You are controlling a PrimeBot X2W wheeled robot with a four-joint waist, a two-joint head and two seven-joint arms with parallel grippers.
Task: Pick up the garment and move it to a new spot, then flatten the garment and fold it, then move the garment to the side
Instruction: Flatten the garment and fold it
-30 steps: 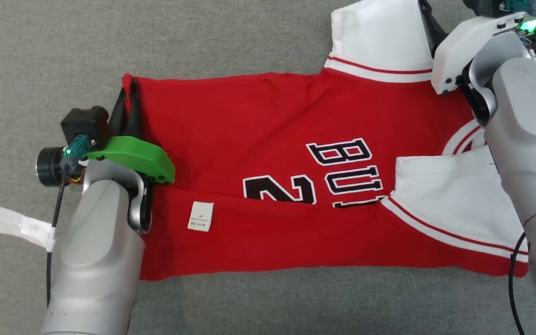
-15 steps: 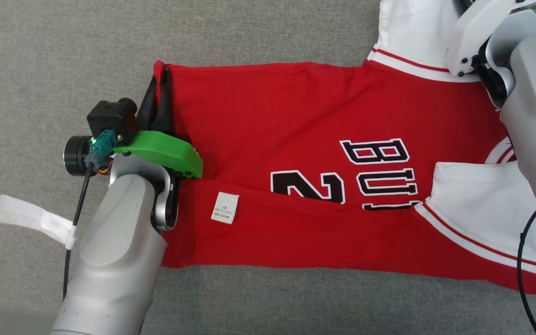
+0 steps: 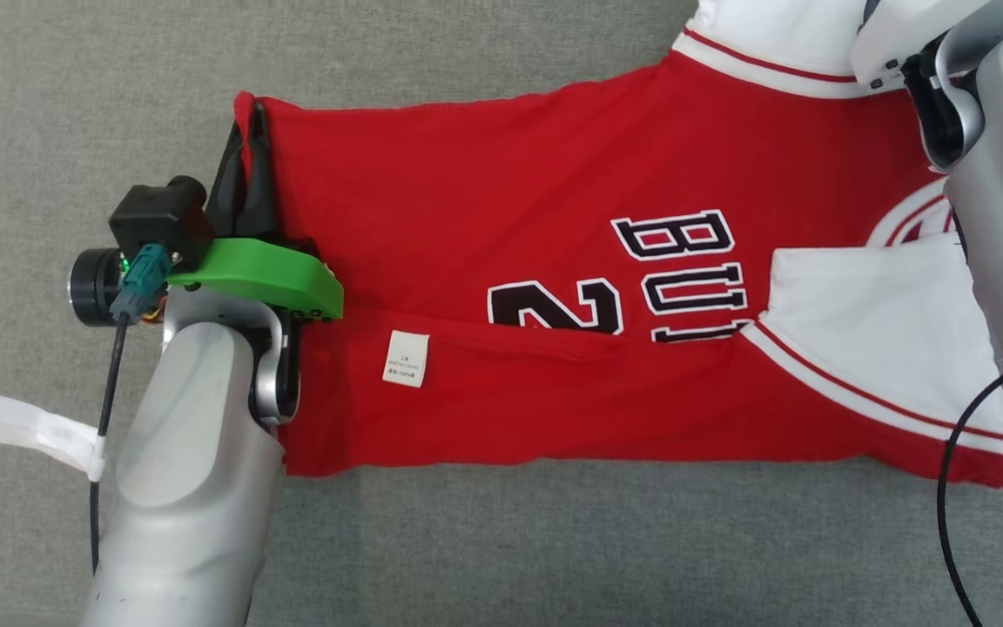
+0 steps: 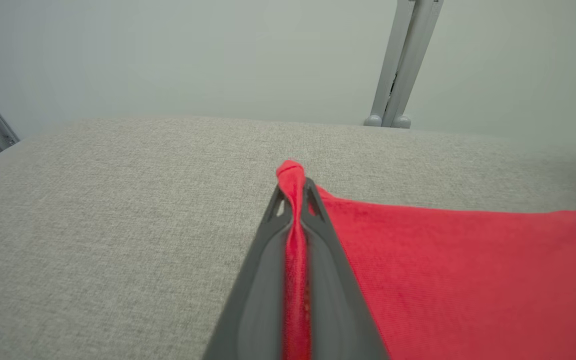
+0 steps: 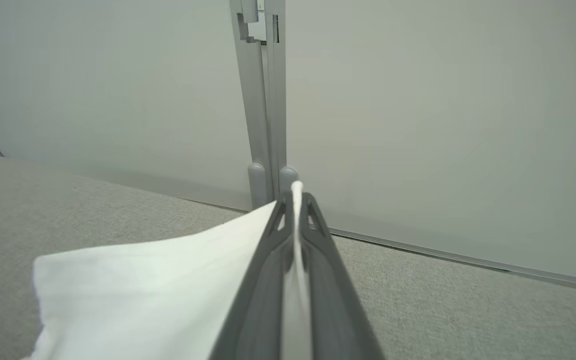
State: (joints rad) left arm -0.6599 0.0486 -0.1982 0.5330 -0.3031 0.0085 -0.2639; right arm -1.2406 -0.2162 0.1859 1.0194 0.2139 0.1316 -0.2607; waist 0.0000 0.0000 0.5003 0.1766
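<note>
I'm pinching the garment [image 3: 501, 200] in both jaws (left red, right white) on the grey surface [image 3: 467, 540], pale wall [image 5: 443, 100] behind.

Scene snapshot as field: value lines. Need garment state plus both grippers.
garment: red jersey, spread on grey cloth surface
fold: near long edge turned up over the front, care label showing, lettering partly covered
near sleeve: white, folded in over the chest
left gripper: shut on the garment's red hem corner
right gripper: shut on the far white sleeve
</note>
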